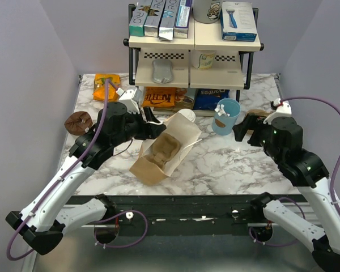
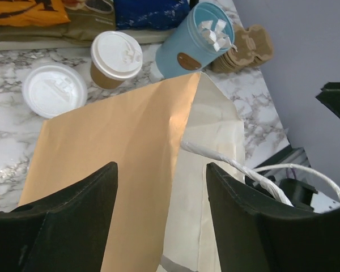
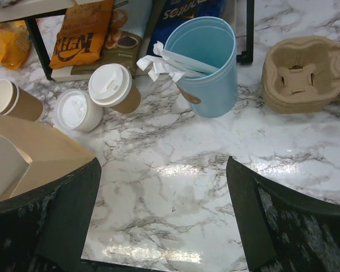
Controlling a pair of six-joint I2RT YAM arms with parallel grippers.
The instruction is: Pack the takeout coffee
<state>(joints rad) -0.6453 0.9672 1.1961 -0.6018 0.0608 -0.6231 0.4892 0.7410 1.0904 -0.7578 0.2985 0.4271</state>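
The takeout coffee [image 2: 114, 61], a tan cup with a white lid, stands upright behind the brown paper bag [image 1: 165, 150], close to the light-blue cup [image 1: 225, 116]. It also shows in the right wrist view [image 3: 114, 86]. The bag [image 2: 113, 153] stands upright with its mouth facing up. My left gripper [image 2: 161, 170] is open, with its fingers astride the bag's mouth edge near the white twisted handle [image 2: 232, 165]. In the top view the left gripper [image 1: 153, 129] sits at the bag's upper left. My right gripper [image 3: 163, 164] hangs open over bare marble, nothing between its fingers.
A short, lidded white cup [image 2: 54, 89] and an unlidded tan cup [image 3: 11, 99] sit left of the coffee. Cardboard cup carriers [image 3: 303, 71] lie at the right. A shelf rack [image 1: 192, 51] with snack bags [image 3: 82, 34] stands behind. A brown lump [image 1: 78, 122] lies far left.
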